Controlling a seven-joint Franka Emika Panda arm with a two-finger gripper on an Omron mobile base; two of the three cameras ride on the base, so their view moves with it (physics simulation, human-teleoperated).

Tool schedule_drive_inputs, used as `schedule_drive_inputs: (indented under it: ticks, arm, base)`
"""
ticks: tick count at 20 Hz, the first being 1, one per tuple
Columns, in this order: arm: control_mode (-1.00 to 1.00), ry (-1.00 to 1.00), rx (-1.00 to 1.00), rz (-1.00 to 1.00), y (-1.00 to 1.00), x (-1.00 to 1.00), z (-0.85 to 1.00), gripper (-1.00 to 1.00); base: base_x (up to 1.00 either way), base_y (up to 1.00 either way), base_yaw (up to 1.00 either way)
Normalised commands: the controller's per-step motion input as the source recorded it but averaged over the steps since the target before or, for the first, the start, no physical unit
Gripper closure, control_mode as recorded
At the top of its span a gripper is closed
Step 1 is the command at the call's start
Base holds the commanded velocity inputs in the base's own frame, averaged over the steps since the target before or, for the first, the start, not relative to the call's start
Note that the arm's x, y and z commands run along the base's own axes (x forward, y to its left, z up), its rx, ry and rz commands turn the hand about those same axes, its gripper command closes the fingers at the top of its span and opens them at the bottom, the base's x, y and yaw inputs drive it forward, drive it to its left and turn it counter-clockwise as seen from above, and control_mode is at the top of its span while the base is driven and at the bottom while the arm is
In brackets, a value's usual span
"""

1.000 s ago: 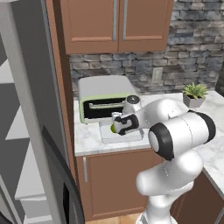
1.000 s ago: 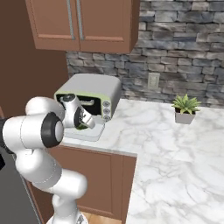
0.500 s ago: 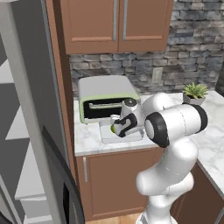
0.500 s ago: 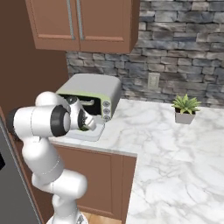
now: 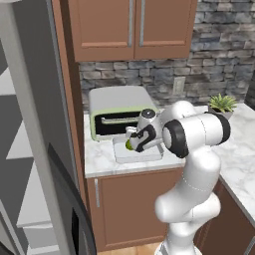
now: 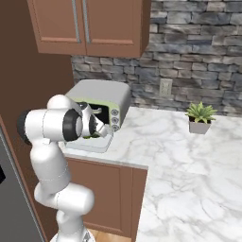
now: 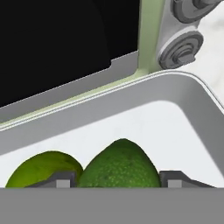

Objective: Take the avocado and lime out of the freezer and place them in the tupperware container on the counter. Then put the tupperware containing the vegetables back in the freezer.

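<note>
You had the arm folded low over the tupperware container (image 5: 139, 153), gripper (image 7: 119, 180) pointing down, its fingers spread either side of the avocado (image 7: 120, 165), lime (image 7: 43, 168) beside it.

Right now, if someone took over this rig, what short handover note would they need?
Gripper: low in the tupperware container, fingers either side of the avocado; whether it grips or has let go is unclear.
Lime: in the container, beside the avocado.
Container: on the counter, in front of the toaster oven.
Freezer: door open.
Done: both fruits brought to the container.
Left: back the hand out, carry the container into the freezer.
</note>
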Motion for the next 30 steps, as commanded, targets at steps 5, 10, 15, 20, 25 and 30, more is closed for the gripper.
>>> schedule_drive_inputs:
  ticks: [5, 10, 15, 20, 25, 30]
  arm:
    - [-1.0, -0.01, 0.0, 0.0, 0.0, -0.15, 0.09, -1.0]
    - [-1.0, 0.0, 0.0, 0.0, 0.0, -0.29, 0.24, -1.0]
    - [-1.0, -0.02, 0.01, 0.0, -0.25, -0.42, 0.63, -1.0]
    - [-1.0, 0.0, 0.02, 0.0, -0.51, -0.27, 0.45, -1.0]
    - [-1.0, 0.02, 0.0, 0.0, -0.39, -0.13, 0.04, -1.0]
    - [-1.0, 0.07, 0.0, 0.0, -0.19, 0.0, -0.02, -1.0]
  base:
    - [0.0, 0.0, 0.0]
    - [0.0, 0.0, 0.0]
    - [0.0, 0.0, 0.0]
    - [0.0, 0.0, 0.0]
    - [0.0, 0.0, 0.0]
    - [0.0, 0.0, 0.0]
